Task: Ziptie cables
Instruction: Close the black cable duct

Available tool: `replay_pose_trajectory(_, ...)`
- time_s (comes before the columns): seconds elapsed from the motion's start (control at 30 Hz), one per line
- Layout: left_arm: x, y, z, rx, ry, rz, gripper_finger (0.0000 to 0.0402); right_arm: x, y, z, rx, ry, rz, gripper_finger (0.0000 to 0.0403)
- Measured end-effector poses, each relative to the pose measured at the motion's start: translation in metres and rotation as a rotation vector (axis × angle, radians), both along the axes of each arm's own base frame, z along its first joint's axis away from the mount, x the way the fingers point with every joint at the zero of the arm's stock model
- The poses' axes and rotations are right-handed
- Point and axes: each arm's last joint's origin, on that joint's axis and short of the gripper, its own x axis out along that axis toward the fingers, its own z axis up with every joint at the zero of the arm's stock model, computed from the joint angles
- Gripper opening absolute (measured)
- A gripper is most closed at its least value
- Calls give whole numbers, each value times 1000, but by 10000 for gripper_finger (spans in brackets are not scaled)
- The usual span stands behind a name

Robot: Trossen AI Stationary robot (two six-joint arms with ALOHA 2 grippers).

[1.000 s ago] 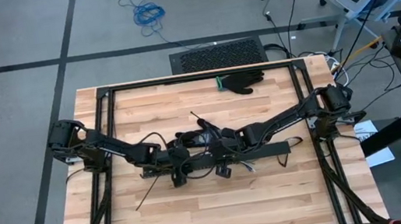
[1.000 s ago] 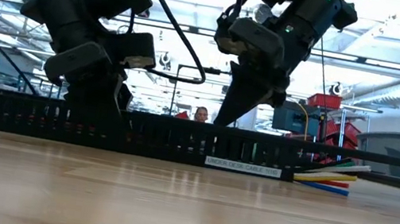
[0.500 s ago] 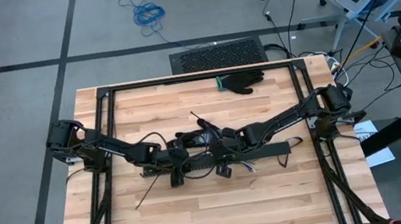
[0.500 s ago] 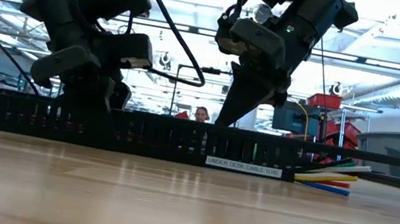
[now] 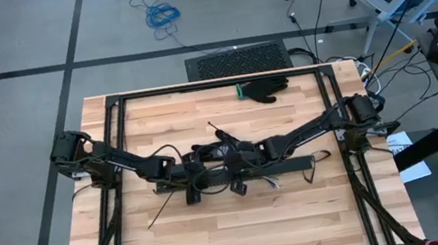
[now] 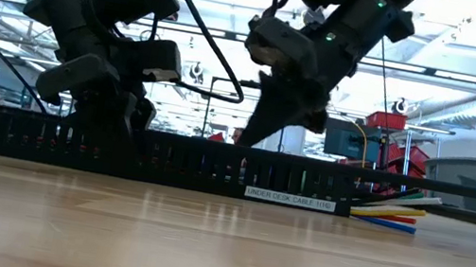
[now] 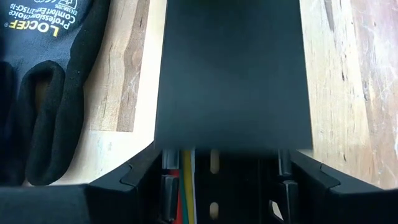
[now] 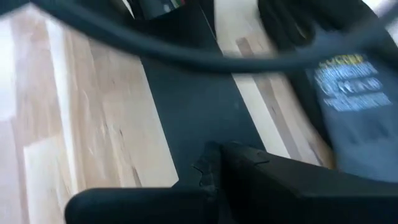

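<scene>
Our left gripper point(image 7: 221, 180) straddles the slotted cable channel point(image 6: 148, 158), fingers spread around its walls. The right gripper point(image 5: 239, 184) is pinched shut, empty. The cables point(image 6: 388, 213) protrude at three o'clock; we should keep the channel steady.

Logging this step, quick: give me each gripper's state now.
Left gripper: jaws open astride the long black slotted plastic channel.
Right gripper: jaws shut, nothing visibly held.

Overhead straight down on whole table point(image 5: 243, 231), low level across it, wrists close above channel point(image 7: 233, 74)
</scene>
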Motion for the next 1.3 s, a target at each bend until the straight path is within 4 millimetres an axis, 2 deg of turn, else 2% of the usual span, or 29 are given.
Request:
replay_pose_trajectory(0.27, 0, 0, 0, 0, -2, 1, 236, 17, 0, -17, 64, -89, -6, 0)
replay_pose_trajectory(0.6, 2, 0, 1, 41, -9, -2, 236, 23, -3, -14, 88, -165, -16, 0)
replay_pose_trajectory(0.93, 5, 0, 4, 74, -23, -32, 236, 31, -12, -22, 91, -209, -24, 0)
replay_pose_trajectory(1.13, 6, 1, 5, 82, -33, -27, 236, 37, -17, -15, 97, -316, -51, 0)
replay_pose_trajectory(1.3, 8, 1, 7, 91, -50, -23, 236, 40, -18, 2, 106, -396, -55, 0)
